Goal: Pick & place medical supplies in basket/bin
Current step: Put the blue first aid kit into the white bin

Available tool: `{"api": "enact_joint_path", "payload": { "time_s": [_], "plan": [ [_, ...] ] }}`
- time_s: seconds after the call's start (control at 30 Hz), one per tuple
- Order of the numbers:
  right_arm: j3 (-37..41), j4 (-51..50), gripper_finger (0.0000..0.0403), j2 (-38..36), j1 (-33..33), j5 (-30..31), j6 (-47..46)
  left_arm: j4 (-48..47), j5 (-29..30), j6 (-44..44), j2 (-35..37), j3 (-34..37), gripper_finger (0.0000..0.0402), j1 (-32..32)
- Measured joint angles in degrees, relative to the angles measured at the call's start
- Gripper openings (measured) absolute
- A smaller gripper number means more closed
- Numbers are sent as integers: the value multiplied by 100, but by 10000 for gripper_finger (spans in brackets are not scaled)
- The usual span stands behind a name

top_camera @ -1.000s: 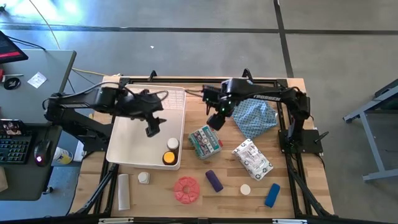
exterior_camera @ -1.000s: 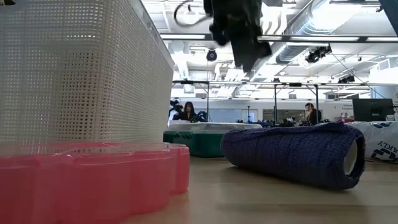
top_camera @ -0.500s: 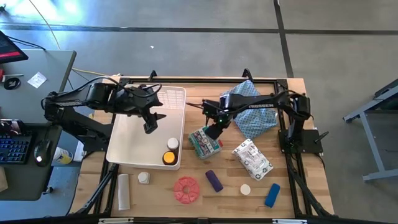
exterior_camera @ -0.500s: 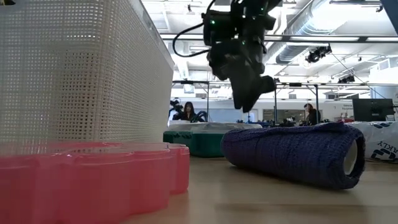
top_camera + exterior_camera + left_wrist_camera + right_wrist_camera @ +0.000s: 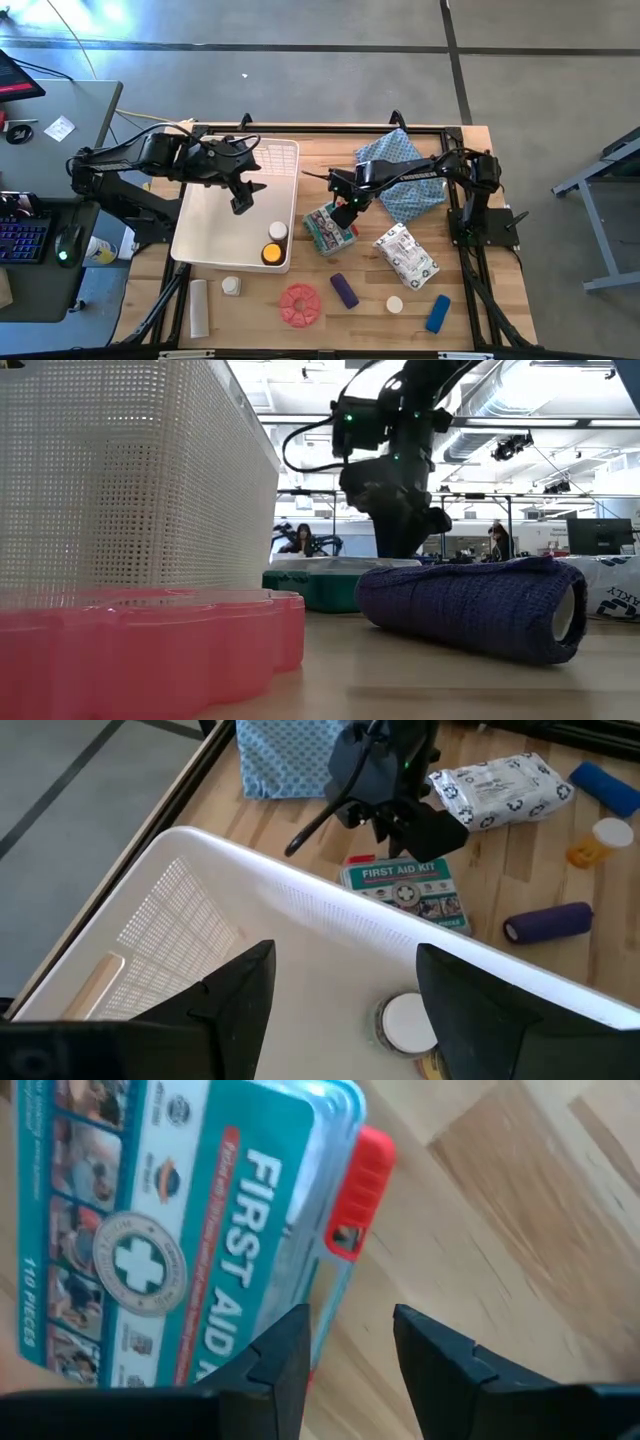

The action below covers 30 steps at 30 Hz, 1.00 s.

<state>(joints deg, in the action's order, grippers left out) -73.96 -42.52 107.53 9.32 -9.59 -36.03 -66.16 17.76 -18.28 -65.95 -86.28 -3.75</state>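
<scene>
Left gripper [image 5: 240, 205] hovers over the large white lattice-walled plastic bin [image 5: 200, 243] at centre-left of the high view, fingers parted wide, nothing between them. Inside the bin's lower right corner: a white-capped jar [image 5: 277, 231] and an amber yellow-capped bottle [image 5: 271, 254]. Just right of the bin, a teal-and-white first aid kit box [image 5: 329, 228] lies on the wooden table [image 5: 320, 165]. Right gripper [image 5: 347, 208] is low at the box's upper right edge, fingers narrowly parted, not gripping.
</scene>
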Motion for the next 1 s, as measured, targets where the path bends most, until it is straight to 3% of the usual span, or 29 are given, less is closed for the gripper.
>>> {"api": "enact_joint_path", "payload": {
  "time_s": [0.5, 0.63, 0.83, 1.0],
  "plan": [
    [366, 484, 134, -11, -1, 86, -114, 2, -2, -2, 0, 0, 275, 0],
    [366, 536, 104, -11, -4, 277, -111, 3, -1, -1, 0, 0, 275, 0],
    [366, 701, 13, -11, 0, 359, -31, 3, 109, 0, 0, 0, 275, 0],
    [368, 638, 17, -40, 54, 150, 94, 5, 114, 0, 0, 2, 275, 0]
  ]
}}
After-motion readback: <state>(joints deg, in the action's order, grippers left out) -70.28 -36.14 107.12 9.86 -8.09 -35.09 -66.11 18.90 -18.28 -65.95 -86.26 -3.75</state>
